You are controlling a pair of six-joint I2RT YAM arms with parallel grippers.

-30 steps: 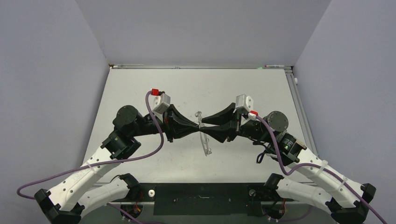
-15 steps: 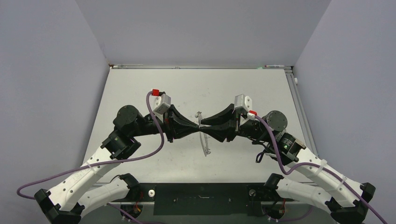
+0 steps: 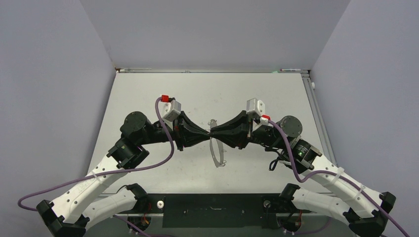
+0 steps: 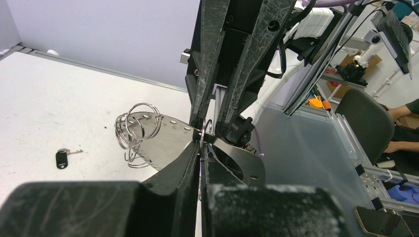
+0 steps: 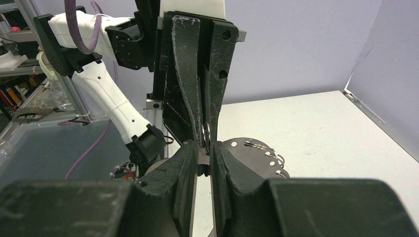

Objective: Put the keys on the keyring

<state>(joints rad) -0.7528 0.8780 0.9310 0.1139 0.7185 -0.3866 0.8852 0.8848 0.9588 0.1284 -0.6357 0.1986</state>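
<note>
Pale lilac walls (image 3: 212,34) close in a white table (image 3: 148,94), and from above the two arms reach toward each other until the left gripper (image 3: 208,135) and the right gripper (image 3: 216,133) meet tip to tip over the middle of the surface. From that height the thing between them is only a thin curved line hanging toward the near edge. The left wrist camera shows it far better: the keyring (image 4: 163,143) is a flat grey metal band with a row of small holes along its rim, held clear of the table, with a cluster of wire loops (image 4: 140,128) standing up at its far side. In that view the left claw's fingers (image 4: 185,158) are drawn narrow, nipping the rim edge-on, while the right claw comes down from above with its tips converging on the same spot, just beside a small loop. Only this camera shows a key (image 4: 62,158), black head and short silver blade, lying flat on the table well apart from the ring and not on it. The right wrist camera gives the reverse side: its own fingers (image 5: 225,163) are close together with the rim in the slim gap between them, the left claw descends opposite, and beyond lie the holed band and a few small loops. A chair (image 4: 365,118) stands past the table in the left wrist view.
</note>
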